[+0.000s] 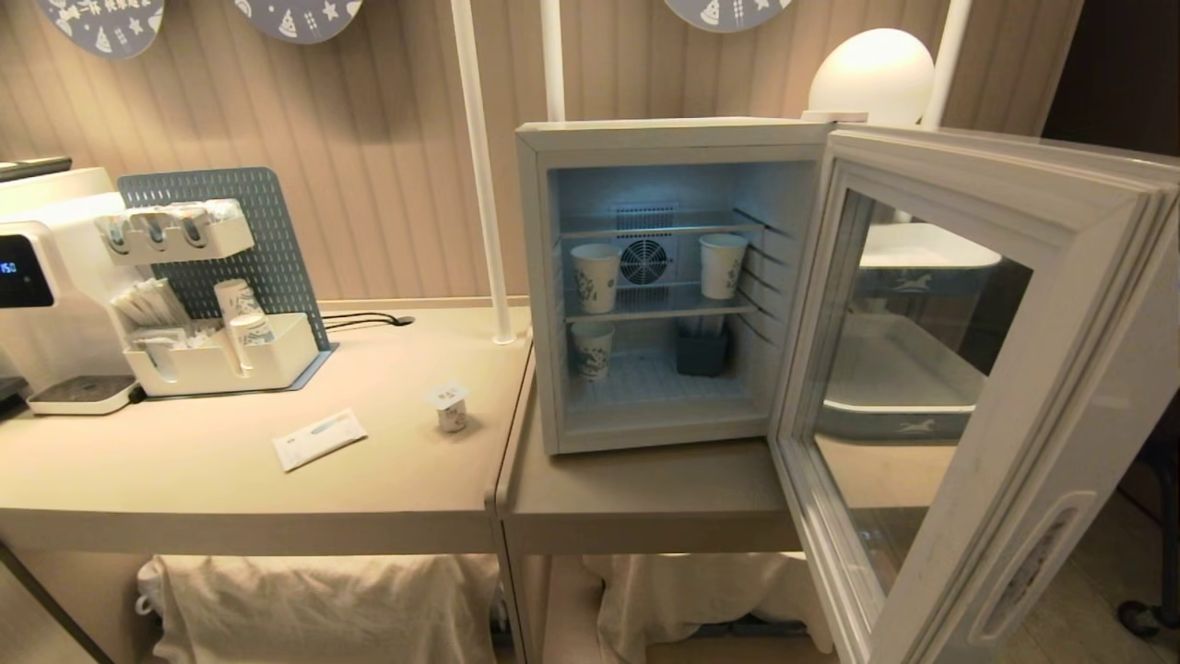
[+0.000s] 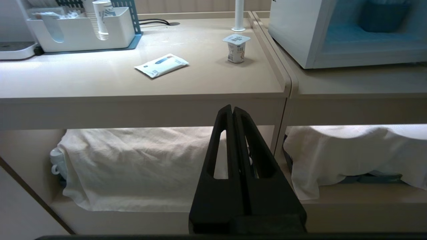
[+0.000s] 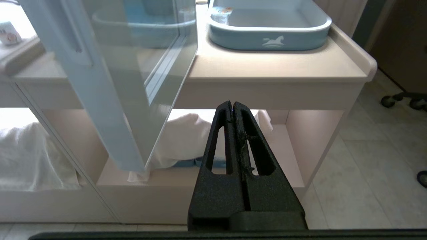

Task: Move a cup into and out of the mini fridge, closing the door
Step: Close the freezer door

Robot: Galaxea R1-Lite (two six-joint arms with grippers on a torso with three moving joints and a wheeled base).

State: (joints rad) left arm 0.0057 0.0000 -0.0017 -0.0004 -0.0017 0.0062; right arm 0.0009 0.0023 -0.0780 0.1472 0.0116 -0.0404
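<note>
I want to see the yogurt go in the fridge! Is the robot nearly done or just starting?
Just starting. Done: the glass-windowed door of the boxy white mini fridge already stands wide open. In hand: nothing; the left pincer and right pincer are both shut and empty, low in front of the tables. Left: the tiny white foil-lidded yogurt cup sits on the beige table, so it must go in, and the door be closed.

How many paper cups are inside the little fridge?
3. Two stand on the middle wire shelf of the mini fridge: one on the left, one on the right. A third sits lower left. The dark bin may hide more.
</note>
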